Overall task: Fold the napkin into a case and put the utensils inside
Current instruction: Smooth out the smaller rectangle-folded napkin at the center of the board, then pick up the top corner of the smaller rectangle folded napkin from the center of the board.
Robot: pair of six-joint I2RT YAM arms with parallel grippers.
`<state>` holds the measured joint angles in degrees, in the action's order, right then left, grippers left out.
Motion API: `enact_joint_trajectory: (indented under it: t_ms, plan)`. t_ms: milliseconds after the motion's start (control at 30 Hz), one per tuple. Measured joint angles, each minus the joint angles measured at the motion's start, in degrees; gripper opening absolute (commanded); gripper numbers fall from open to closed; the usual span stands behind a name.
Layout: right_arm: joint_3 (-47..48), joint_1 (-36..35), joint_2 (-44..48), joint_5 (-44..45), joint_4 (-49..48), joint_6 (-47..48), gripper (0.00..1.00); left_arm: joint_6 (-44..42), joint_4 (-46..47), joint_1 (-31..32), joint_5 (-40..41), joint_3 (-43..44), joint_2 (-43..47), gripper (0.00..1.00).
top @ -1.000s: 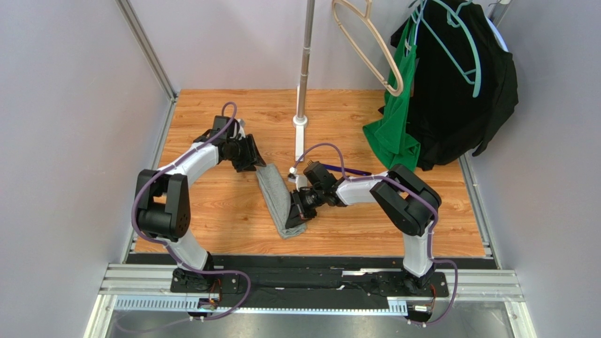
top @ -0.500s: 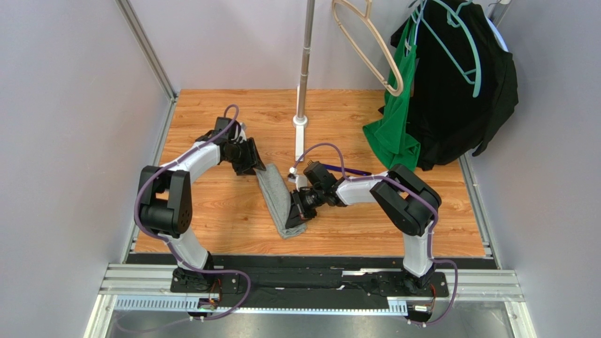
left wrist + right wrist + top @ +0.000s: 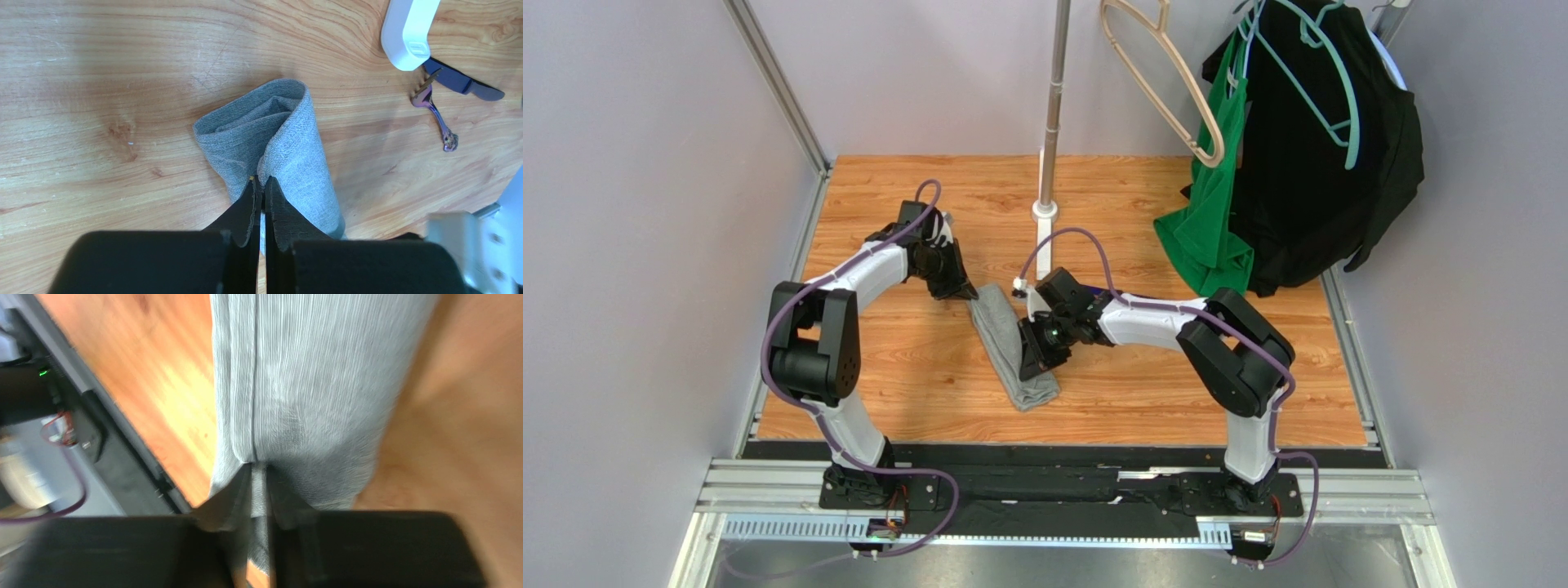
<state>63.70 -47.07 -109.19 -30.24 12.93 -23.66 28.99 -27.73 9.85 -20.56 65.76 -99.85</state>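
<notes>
Top external view: the napkin [image 3: 1028, 390] lies near the middle of the table [image 3: 891, 368] as a narrow layered strip, running from about 11 o'clock down to 5 o'clock. The left pincer [image 3: 962, 289] sits at its 11 o'clock end and the right pincer [image 3: 1032, 353] at mid-strip, on the 3 o'clock side. Left wrist view: the left pincer is closed flat, its tips nipping the edge of the upper cloth layer. The end of the strip beyond the tips gapes as a loose rolled mouth. The fork [image 3: 433, 108] and the dark purple piece [image 3: 464, 87] lie at 2 o'clock from that mouth, well apart from the cloth and beside the white foot of the stand [image 3: 408, 27]. Right wrist view (blurred): the right pincer is all but closed, with a ridge of cloth at its tips. Whether they hold it, and how firmly, cannot be told. Judgement: the folding looks nearly done and the step in hand is tightening and setting the strip. To do it well, pinch only the top layer, draw both ends along the strip's own line so the layers stay stacked, and press the crease flat before letting go. Leave the 11 o'clock mouth open enough to take the utensils. Risk: an uneven pull would skew the strip or let it unroll.
</notes>
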Motion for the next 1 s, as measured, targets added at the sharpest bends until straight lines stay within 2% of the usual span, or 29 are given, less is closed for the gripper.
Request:
enact_joint_trajectory:
  t_ms: [67,167,200,300,467,633,767,1000]
  plan:
    - [3.0,-0.4,0.2,4.2,2.1,2.6,0.46,0.0,0.2,-0.1,-0.5,0.0,0.0,0.0]
    - [6.4,-0.7,1.6,10.5,1.8,6.5,0.57,0.1,0.9,-0.1,-1.6,0.0,0.0,0.0]
    - [6.9,-0.7,2.2,12.4,1.3,7.8,0.58,0.1,1.1,-0.1,-1.9,0.0,0.0,0.0]
    - [10.0,-0.8,2.4,16.8,0.3,12.0,0.6,0.1,1.4,-0.1,-2.4,0.0,0.0,0.0]
    - [16.9,-0.7,-0.4,17.7,-1.0,15.1,0.63,0.1,1.5,-0.2,-3.4,0.0,0.0,0.0]
    - [17.7,-0.7,-1.4,15.8,-2.8,15.3,0.63,0.2,1.6,-0.2,-4.3,0.0,0.0,0.0]
    - [21.5,-0.7,-6.0,14.6,-4.4,15.9,0.61,0.3,1.7,-0.4,-5.3,0.0,0.0,0.0]
    - [20.2,-0.8,-8.9,15.8,-7.2,17.6,0.58,2.4,2.5,-1.7,-9.6,-0.1,0.0,0.0]
